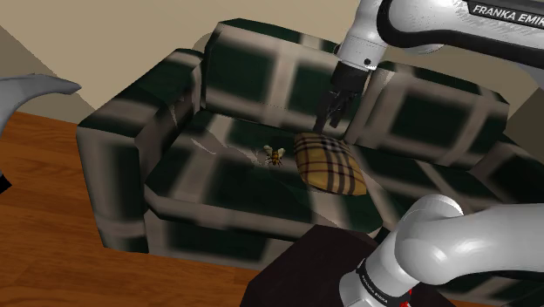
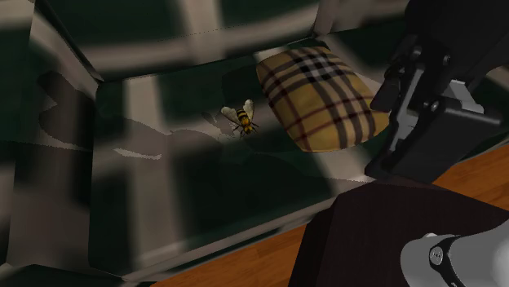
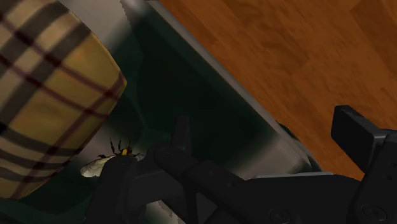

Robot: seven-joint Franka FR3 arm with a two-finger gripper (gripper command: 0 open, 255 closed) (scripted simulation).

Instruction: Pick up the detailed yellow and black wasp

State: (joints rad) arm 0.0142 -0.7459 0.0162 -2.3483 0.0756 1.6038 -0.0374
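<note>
The wasp (image 1: 275, 156), striped yellow and black with pale wings, is lying on the seat of a dark green and beige checked sofa (image 1: 174, 131). It is sitting roughly at the middle of the seat, just beside a tan plaid cushion (image 1: 329, 163), on the side towards the shoulder view's left. The cushion is resting flat on the seat, and I cannot tell whether the wasp's wing is touching its edge or stopping just short of it. The white arm (image 1: 418, 22) is reaching in from the shoulder view's upper right, and the black claw (image 1: 329, 122) is hanging high up, well out in front of the backrest. It is pointing downwards and staying apart from the wasp. Its fingers (image 3: 357, 135) are standing wide apart and gripping nothing. In the wrist view the wasp (image 3: 118, 154) is peeking out beside the cushion's rounded edge, partly hidden by the black body of the hand, while the sofa's front edge and a brown wooden floor (image 3: 286, 57) are running past beyond it. In the second exterior view the wasp (image 2: 241, 119) is sitting on the seat by the cushion's near corner, with the claw looming dark at that view's right. The dark stand (image 1: 305, 262) is sitting on the floor in front of the sofa.
</note>
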